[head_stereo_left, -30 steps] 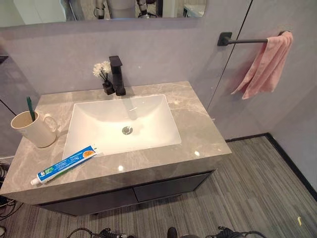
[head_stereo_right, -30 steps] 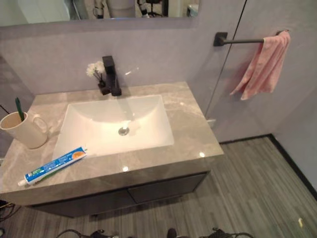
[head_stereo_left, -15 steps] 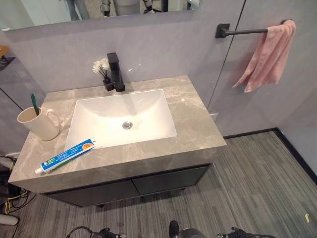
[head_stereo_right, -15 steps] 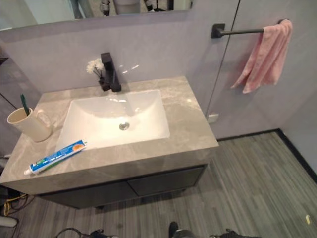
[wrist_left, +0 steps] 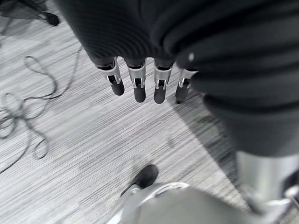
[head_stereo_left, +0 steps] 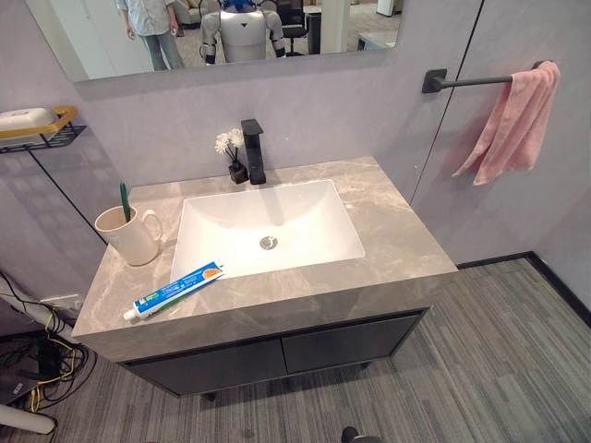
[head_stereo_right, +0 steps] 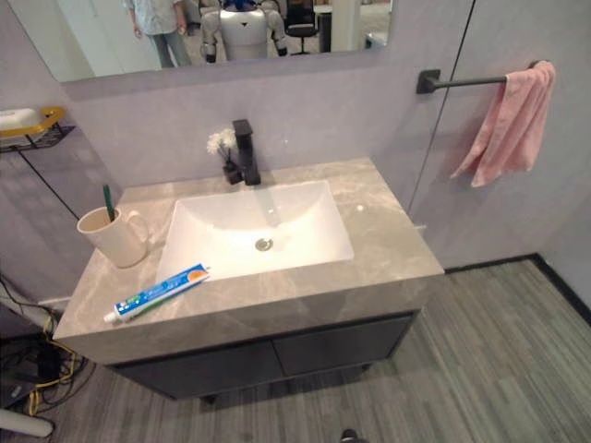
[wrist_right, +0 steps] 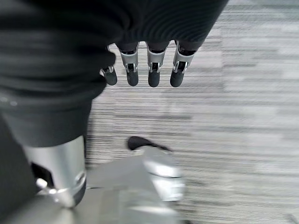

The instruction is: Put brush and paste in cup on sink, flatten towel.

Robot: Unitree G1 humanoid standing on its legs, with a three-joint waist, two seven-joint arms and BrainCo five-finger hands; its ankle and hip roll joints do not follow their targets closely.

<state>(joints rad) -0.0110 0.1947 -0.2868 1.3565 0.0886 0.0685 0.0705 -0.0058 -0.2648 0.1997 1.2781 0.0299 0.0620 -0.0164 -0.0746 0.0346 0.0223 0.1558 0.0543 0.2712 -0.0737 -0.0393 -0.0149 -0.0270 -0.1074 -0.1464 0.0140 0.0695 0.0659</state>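
View pulled back and shifted since a second ago: camera moved, not the things. Shelf with soap dish and more of the mirror came into frame. Paste, cup and towel sat where they were.

My left robot hand hung over the grey plank floor, fingers straight, holding nothing. My right robot hand was the same: fingers straight, empty, over the floor.

Blue and white toothpaste tube lay flat on the grey marble table, front left, just beside the white rectangular sink basin. Green toothbrush stood in the cream ceramic mug, left of the basin. Pink towel hung bunched at the far end of the black wall rail. Black tap and small white flowers stood behind the basin.
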